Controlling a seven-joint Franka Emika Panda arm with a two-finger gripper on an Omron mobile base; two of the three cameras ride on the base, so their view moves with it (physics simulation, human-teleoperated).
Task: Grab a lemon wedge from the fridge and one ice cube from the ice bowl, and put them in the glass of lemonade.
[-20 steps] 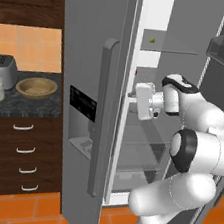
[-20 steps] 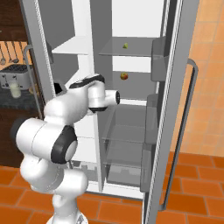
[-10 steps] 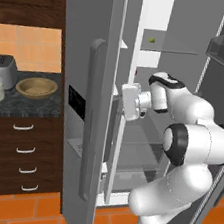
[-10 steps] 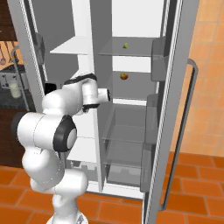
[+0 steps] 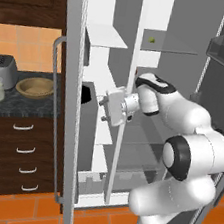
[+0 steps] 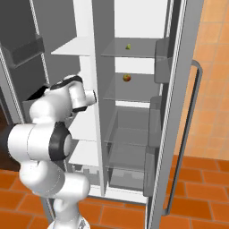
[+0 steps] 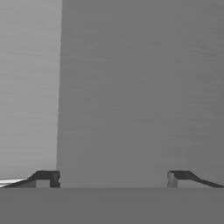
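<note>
Left base view: fridge (image 5: 65, 102) stands with both doors swung wide, its left door edge just beside the gripper (image 5: 104, 110), whose jaws are spread and empty. Lemon wedge (image 5: 152, 39) sits on the fridge's upper glass shelf, well above the gripper.

The left base view looks forward and down from behind the arm's left, taking in the counter (image 5: 19, 105) and the open fridge (image 5: 68, 77). The right base view faces the same fridge (image 6: 134, 103) shelves from behind the arm's right. The hand view sits very close against a flat grey fridge surface (image 7: 131, 87).
</note>
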